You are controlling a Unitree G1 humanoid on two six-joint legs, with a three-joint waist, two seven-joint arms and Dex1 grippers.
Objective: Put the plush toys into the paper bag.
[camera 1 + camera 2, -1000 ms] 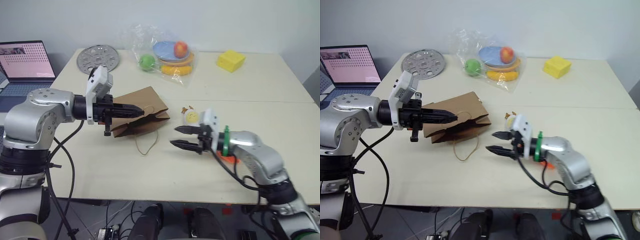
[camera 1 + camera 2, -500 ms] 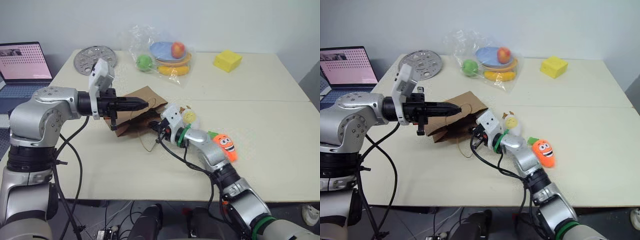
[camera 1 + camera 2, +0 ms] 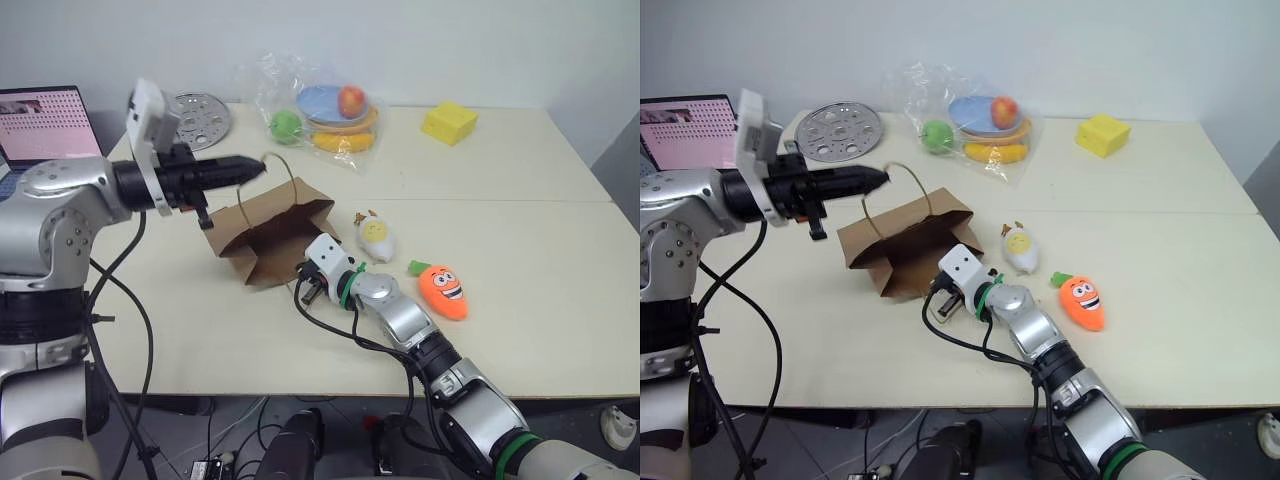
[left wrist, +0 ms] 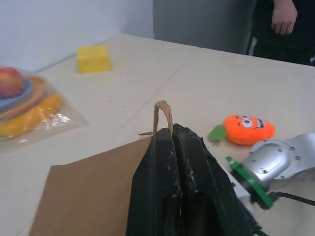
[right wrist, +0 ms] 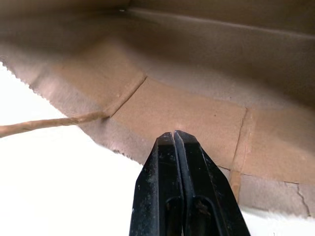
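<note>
Plush toys (image 3: 441, 289) lie right of centre on our cream table (image 3: 520, 180) (white wall behind); left gripper (image 3: 256, 167) clenches the paper bag's (image 3: 270, 232) handle, right gripper (image 3: 302, 292) clenched empty at its mouth.

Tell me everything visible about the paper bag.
The bag is brown kraft paper, creased, lying on its side on the table with its mouth gaping toward the robot. The left tool is shut on one thin loop handle, lifting the upper side. The shut right tool points into the mouth at its lower edge.
</note>
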